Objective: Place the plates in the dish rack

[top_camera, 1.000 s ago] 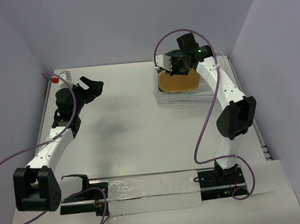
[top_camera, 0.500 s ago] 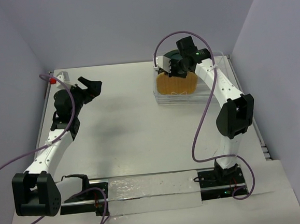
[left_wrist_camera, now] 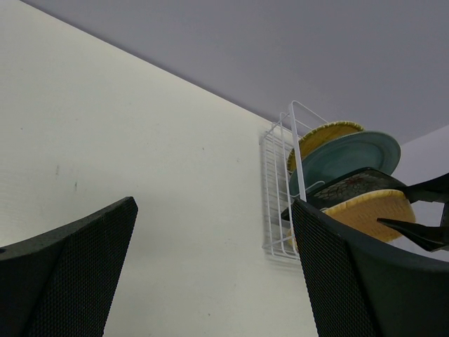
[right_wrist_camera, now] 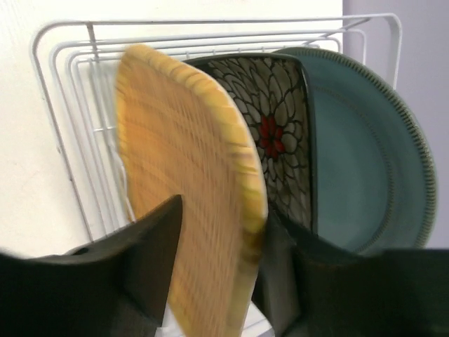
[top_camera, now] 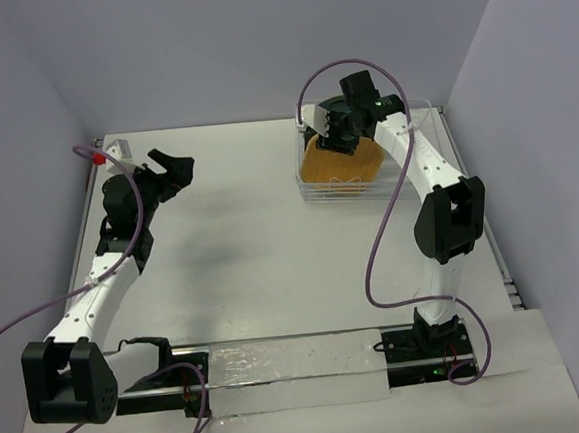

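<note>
The dish rack [top_camera: 408, 191] stands at the back right, and also shows in the left wrist view [left_wrist_camera: 277, 189] and the right wrist view [right_wrist_camera: 70, 105]. The yellow plate [left_wrist_camera: 324, 133], teal plate [right_wrist_camera: 365, 154] and black floral plate [right_wrist_camera: 273, 126] stand in it. The orange plate [top_camera: 341, 164] stands at the rack's front and looks blurred [right_wrist_camera: 189, 175]. My right gripper [right_wrist_camera: 224, 214] is open, with a finger on either side of the orange plate's edge. My left gripper [top_camera: 175, 157] is open and empty above the table at the back left, far from the rack [left_wrist_camera: 214, 207].
A small red-and-white thing [top_camera: 97, 157] sits on the left arm's wrist. Grey walls close in the back and both sides. A shiny strip [top_camera: 281, 363] runs between the arm bases at the near edge.
The orange plate has gone from facing the front to leaning tilted in the rack. The right gripper has lowered slightly over it. The left arm has drawn a little to the left.
</note>
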`<state>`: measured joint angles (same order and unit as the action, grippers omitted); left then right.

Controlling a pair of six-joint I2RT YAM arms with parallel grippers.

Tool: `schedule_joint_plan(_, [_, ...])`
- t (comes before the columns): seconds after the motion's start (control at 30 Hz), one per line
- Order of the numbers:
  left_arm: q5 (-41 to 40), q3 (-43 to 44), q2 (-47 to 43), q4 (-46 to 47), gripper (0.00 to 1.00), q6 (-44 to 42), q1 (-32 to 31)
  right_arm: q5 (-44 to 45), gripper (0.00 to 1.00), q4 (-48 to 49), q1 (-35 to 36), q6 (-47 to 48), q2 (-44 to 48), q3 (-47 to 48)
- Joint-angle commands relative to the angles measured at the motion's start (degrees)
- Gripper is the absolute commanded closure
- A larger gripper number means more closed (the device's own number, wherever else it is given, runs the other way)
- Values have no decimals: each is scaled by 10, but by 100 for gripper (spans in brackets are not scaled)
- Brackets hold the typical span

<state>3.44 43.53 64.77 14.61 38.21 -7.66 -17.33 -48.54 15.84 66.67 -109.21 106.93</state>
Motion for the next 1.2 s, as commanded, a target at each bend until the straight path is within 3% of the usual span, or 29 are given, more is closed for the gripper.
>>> schedule_joint_plan(0.0, [-5,-1,-22,4,1,-12,5,-1,39,39,-5,-16,18,41])
schedule_joint_plan(0.13, [-3,-3,-29,7,1,-14,5,7,30,51,-5,-25,53,56])
schedule_joint_plan(0.3, [3,-10,-44,15,1,-14,5,7,0,88,-5,-59,104,57])
schedule_joint_plan(0.53, [15,-21,-65,25,1,-13,5,48,0,206,-11,-159,192,-8])
schedule_joint_plan(0.67, [9,-20,-66,22,1,-14,6,130,0,284,-54,-350,235,-40])
schedule_joint_plan(0.73, [12,-19,-57,27,1,-12,7,220,0,343,-94,-548,267,-90])
schedule_joint_plan(0.8, [18,-17,-43,32,1,-9,10,237,0,358,-150,-715,293,-149])
schedule_joint_plan(0.87, [24,-13,-35,31,1,-6,17,241,0,372,-173,-785,317,-240])
schedule_joint_plan(1.0, [33,-15,-34,27,1,-4,36,339,0,378,-197,-896,370,-361])
schedule_joint_plan(1.17, [35,-36,-46,34,1,0,56,370,0,429,-227,-961,464,-510])
